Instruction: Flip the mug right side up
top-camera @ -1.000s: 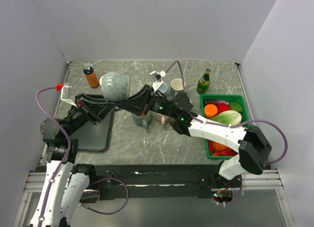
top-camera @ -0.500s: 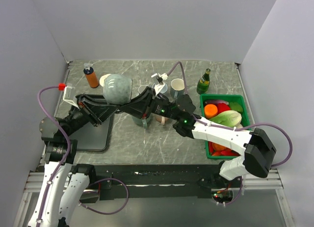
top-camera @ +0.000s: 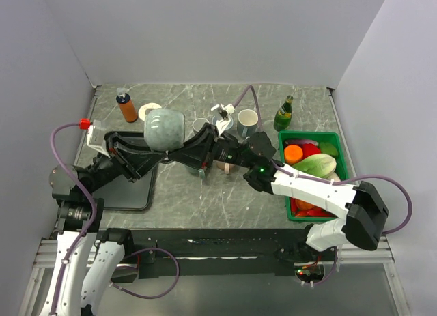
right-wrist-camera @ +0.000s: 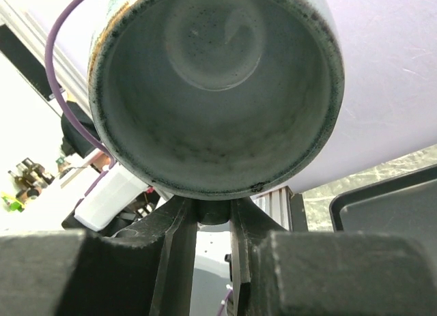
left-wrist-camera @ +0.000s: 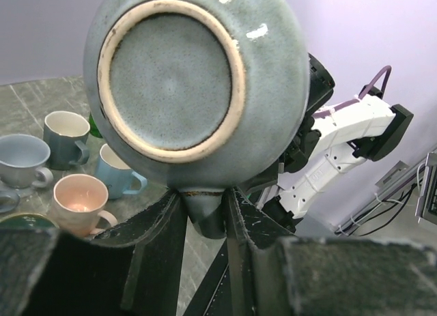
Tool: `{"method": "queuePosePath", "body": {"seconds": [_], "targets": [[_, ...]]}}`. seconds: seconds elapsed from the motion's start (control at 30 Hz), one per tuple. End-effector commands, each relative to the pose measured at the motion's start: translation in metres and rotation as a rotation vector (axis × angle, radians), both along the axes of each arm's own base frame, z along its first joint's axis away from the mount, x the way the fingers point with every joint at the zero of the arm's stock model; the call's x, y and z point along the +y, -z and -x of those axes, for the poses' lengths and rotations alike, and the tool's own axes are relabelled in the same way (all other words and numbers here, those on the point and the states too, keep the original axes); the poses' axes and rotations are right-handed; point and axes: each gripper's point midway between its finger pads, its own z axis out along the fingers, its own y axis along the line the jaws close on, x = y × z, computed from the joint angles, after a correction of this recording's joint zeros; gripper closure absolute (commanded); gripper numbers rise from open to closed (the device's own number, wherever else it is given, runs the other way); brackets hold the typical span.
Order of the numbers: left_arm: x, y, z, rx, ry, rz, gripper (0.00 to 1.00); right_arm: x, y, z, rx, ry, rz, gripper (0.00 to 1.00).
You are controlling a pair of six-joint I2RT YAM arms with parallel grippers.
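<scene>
The mug is round-bellied, speckled grey-green glazed ceramic (bare tan foot ring, dark-flecked inside). It hangs sideways above the table's left half. The right gripper pinches its handle side, and the left gripper is opening to let go.

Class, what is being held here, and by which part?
The mug, by its handle: the right fingers pinch it, and the left fingers flank the same handle, though they are opening to let go.
</scene>
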Motion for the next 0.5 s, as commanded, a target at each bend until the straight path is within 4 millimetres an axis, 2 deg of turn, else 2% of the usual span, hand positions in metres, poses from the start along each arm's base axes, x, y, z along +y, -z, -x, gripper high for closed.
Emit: {"method": "queuePosePath", "body": {"seconds": [0.0, 0.27, 0.33, 0.37, 0.4, 0.47], "targets": [[0.003, -0.041, 0.025, -0.228, -0.014, -0.016, 0.66, -0.021, -0.030, 0.012, -0.109, 0.006, -0.059, 1.00], [0.005, -0.034, 0.024, -0.217, -0.031, -0.034, 0.61, -0.022, -0.026, -0.003, -0.063, 0.067, -0.041, 1.00], [0.006, -0.035, 0.023, -0.228, -0.052, -0.049, 0.58, -0.018, -0.018, -0.011, -0.041, 0.092, 0.006, 1.00], [0.008, -0.036, 0.023, -0.216, -0.074, -0.054, 0.56, -0.016, -0.014, -0.015, -0.028, 0.108, 0.024, 1.00], [0.010, -0.036, 0.022, -0.212, -0.090, -0.061, 0.49, -0.016, -0.015, -0.022, -0.026, 0.141, 0.035, 1.00], [0.014, -0.041, 0.025, -0.243, -0.126, -0.085, 0.43, -0.011, 0.004, -0.032, 0.015, 0.180, 0.109, 1.00]]}}
